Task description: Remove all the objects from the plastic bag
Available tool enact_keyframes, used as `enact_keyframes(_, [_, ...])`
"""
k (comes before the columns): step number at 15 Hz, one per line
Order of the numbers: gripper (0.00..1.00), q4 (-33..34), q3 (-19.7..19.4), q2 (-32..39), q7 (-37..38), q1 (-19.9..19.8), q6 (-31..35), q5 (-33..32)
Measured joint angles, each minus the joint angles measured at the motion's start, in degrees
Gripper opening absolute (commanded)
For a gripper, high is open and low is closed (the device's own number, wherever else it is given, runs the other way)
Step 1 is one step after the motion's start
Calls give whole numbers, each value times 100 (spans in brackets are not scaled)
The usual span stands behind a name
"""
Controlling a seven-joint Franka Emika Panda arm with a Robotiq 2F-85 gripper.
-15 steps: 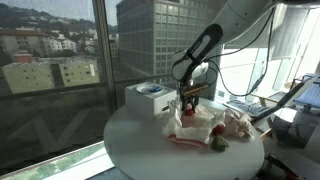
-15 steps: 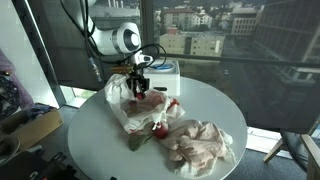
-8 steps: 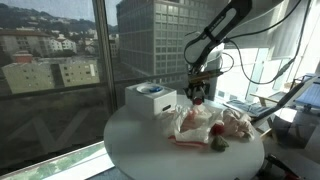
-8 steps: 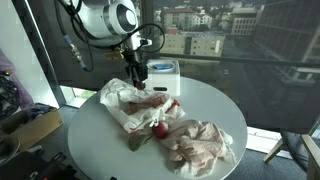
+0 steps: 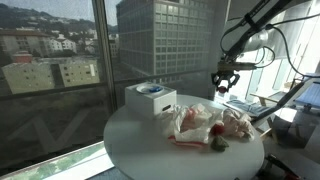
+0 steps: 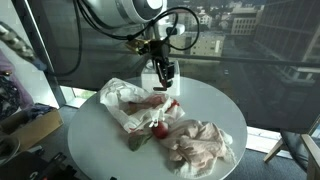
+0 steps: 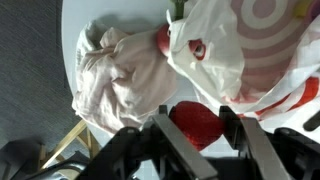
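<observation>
Wrist view: jaws clamp one red piece (image 7: 200,122); another red piece (image 7: 160,40) lies beside one plastic bag (image 7: 250,55).

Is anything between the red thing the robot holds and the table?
Yes, it seems: in the wrist view the plastic bag and the pinkish cloth lie below the red piece in the end effector. Bare table shows beyond them.

We are seeing a white arm (image 6: 125,8) with rounded segments and dark joints, black cables (image 6: 192,18) looping alongside, and a black gripper (image 6: 165,72) carrying dark grey fingers (image 7: 172,140).
</observation>
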Motion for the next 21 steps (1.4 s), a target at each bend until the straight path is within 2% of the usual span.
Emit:
enact_keyframes(3, [29, -159, -198, 105, -22, -577, 679, -15])
enact_keyframes(6, [29, -124, -365, 535, -39, -923, 1075, -34])
enact_keyframes(11, [29, 184, -513, 1498, -338, -1027, 1146, 3])
enact_keyframes(14, [29, 443, -522, 1989, -773, -1043, 1156, 255])
enact_keyframes(15, [79, 537, -522, 2135, -937, -1049, 1155, 373])
enact_keyframes(17, [85, 720, -521, 2384, -1236, -1066, 1155, 586])
enact_keyframes(19, [99, 852, -497, 2533, -1554, -1088, 1155, 823])
enact_keyframes(21, [100, 895, -334, 2529, -1994, -1188, 1117, 1219])
